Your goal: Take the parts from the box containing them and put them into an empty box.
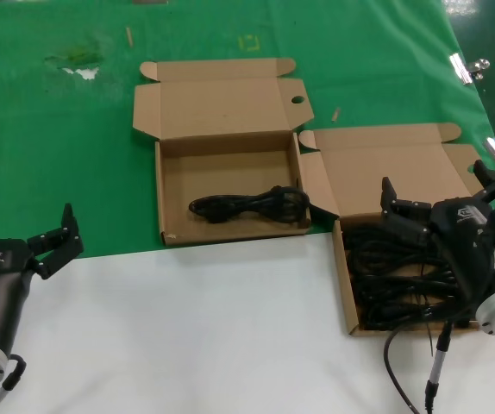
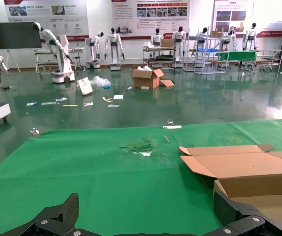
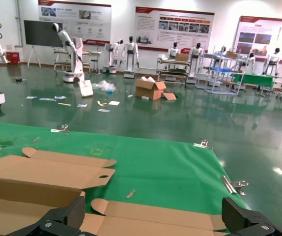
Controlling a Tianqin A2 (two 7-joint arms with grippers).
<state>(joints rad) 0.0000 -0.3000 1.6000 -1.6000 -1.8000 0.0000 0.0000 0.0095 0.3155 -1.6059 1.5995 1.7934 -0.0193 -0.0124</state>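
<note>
Green-clothed table: glossy black coiled cords [image 1: 403, 280]; right hand [image 1: 441, 200] spread open, empty.

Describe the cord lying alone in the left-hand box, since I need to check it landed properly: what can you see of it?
The lone power cord is black and rubbery-looking, coiled into a long slim bundle. It lies flat on the floor of the left box, near the front wall, running across the box's width, with its bulkier end toward the right wall. Only the cardboard touches it; neither pincer is near it.
</note>
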